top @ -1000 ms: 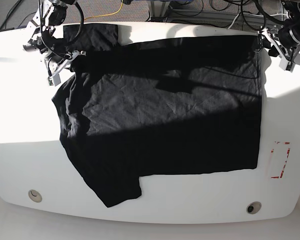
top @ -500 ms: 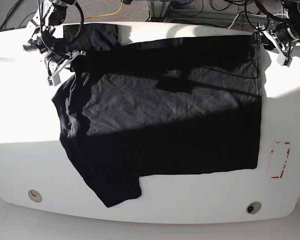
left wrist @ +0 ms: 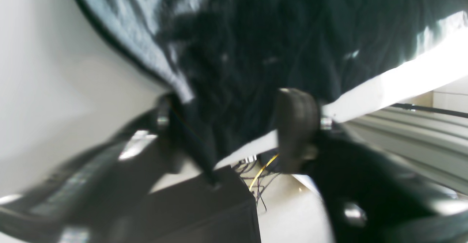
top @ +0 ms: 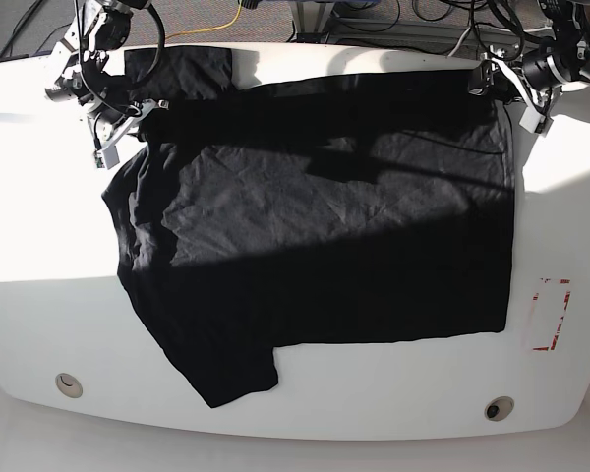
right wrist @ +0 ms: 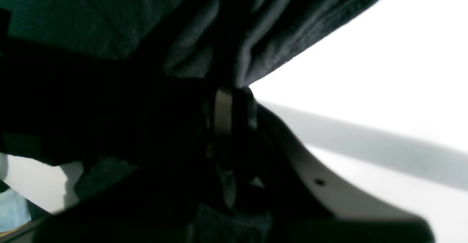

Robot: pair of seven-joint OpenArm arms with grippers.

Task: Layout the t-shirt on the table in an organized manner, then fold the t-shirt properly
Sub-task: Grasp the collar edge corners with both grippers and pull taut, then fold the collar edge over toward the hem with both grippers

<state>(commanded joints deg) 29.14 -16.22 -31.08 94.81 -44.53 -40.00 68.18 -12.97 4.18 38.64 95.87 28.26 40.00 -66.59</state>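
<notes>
The black t-shirt [top: 334, 236] lies spread over the white table [top: 393, 393], with one sleeve hanging toward the front left and one at the back left. At the shirt's back left shoulder my right gripper [top: 146, 106] is shut on the t-shirt. The right wrist view shows folds of fabric [right wrist: 109, 23] converging into the right gripper [right wrist: 234, 93]. My left gripper [top: 484, 79] hovers at the shirt's back right corner. In the blurred left wrist view the left gripper [left wrist: 230, 126] is open, its fingers straddling the shirt's edge [left wrist: 278, 34] at the table's far rim.
A red dashed rectangle [top: 549, 315] marks the table at the right, beside the shirt's hem. Two small round holes [top: 69, 383] [top: 499, 407] sit near the front edge. Cables and frame parts [top: 423, 20] crowd the space behind the table.
My left gripper has swung leftward from beyond the shirt's right edge to its back right corner. The right gripper and the shirt have stayed put.
</notes>
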